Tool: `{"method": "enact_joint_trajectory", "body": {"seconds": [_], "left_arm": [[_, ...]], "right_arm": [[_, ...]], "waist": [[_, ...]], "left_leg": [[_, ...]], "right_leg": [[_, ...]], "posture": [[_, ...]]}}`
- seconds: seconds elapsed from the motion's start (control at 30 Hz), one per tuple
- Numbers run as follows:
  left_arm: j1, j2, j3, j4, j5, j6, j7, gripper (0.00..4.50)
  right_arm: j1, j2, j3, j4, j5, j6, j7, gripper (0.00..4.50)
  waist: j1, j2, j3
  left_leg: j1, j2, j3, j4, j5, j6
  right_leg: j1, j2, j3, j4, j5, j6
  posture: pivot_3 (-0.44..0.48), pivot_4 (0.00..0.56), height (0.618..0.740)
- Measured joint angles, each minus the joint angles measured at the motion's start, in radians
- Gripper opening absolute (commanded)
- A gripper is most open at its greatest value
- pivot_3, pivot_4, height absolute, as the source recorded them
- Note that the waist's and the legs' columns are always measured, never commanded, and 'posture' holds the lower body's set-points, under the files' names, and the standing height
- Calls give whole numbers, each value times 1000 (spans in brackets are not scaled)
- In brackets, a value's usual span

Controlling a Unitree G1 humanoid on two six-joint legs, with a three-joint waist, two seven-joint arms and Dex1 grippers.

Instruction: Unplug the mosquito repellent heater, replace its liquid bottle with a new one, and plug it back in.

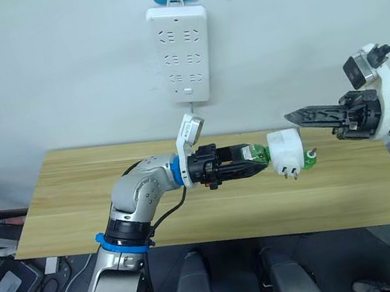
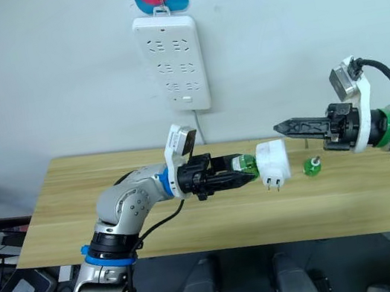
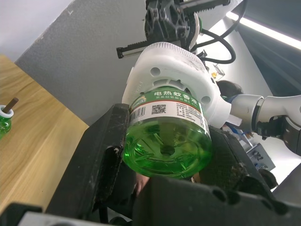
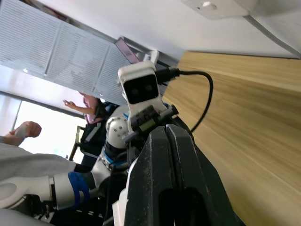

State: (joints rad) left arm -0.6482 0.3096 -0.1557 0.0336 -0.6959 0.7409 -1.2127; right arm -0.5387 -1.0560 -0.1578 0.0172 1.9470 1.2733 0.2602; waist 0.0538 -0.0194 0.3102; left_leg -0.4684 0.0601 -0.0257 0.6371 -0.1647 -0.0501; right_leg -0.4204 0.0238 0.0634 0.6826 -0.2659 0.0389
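Left gripper [image 1: 258,163] clamped on a green bottle [image 3: 165,136], held above the table's [image 1: 77,204] middle. Bottle is seated in the white heater [image 1: 287,151], prongs pointing down, unplugged. Right gripper [image 1: 292,117] pinched together, empty, tips just beside the heater's top. Second green bottle [image 1: 311,159] stands on the table toward the right edge. Power strip [image 1: 183,53] hangs on the wall behind the table's far edge.

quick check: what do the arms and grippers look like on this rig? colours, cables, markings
Left arm: silver-grey shell, blue rings at elbow and wrist, black cable alongside. Left gripper: two black fingers, with a small white camera block above the wrist. Right gripper: long black ribbed fingers on a white bracket with a black camera module, thick black cable, green ring behind. No readable markings visible on the arms or grippers.
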Motion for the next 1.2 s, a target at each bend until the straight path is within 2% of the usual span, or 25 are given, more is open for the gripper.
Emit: {"method": "enact_joint_trajectory", "body": {"seconds": [0.03, 0.1, 0.17, 0.5, 0.67, 0.9, 1.2], "left_arm": [[0, 2, 0, 0, 0, -1, 0, 2293], [0, 3, 0, 0, 0, -3, -2, 2293], [0, 3, 0, 0, 1, -7, -4, 2293], [-3, 11, -8, 23, 70, -123, -52, 2293], [-12, 11, -9, 50, 102, -187, -80, 2293], [-20, -8, -34, 85, 191, -370, -118, 2293], [-20, -33, -39, 96, 239, -493, -139, 2293]], "right_arm": [[10, -12, -9, -1, 0, 1, -3, 18], [17, -31, -14, 0, 0, 1, -8, 299], [23, -52, -18, 8, 0, 1, -16, 785], [144, -70, -55, 26, 0, 41, 0, 4482], [156, -70, -57, 40, 0, 87, 46, 4482], [131, -70, -12, 57, 0, 140, 133, 4482], [88, 1, 35, 50, 0, 117, 91, 4482]], "waist": [[-1, 0, 0], [-3, 0, 0], [-4, 0, 0], [-4, 0, 0], [-5, 0, 0], [-4, 0, 0], [-4, 0, 0]], "left_leg": [[0, 0, 0, 0, 0, 0], [0, 0, 0, 0, 0, 0], [0, 0, 1, 1, 0, 0], [0, 0, 1, 1, 0, 0], [0, 0, 1, 1, 0, 0], [0, 0, 1, 1, 0, 0], [0, 0, 1, 1, 0, 0]], "right_leg": [[0, 0, 0, 0, 0, 0], [0, 0, 1, 0, 0, 0], [0, 0, 1, 0, 0, 0], [0, 0, 1, 0, 0, 0], [0, 0, 1, 0, 0, 0], [0, 0, 1, 0, 0, 0], [0, 0, 1, 0, 0, 0]], "posture": [[161, 269, 740], [157, 270, 740], [153, 270, 740], [152, 277, 740], [157, 281, 740], [159, 284, 740], [162, 282, 740]]}}
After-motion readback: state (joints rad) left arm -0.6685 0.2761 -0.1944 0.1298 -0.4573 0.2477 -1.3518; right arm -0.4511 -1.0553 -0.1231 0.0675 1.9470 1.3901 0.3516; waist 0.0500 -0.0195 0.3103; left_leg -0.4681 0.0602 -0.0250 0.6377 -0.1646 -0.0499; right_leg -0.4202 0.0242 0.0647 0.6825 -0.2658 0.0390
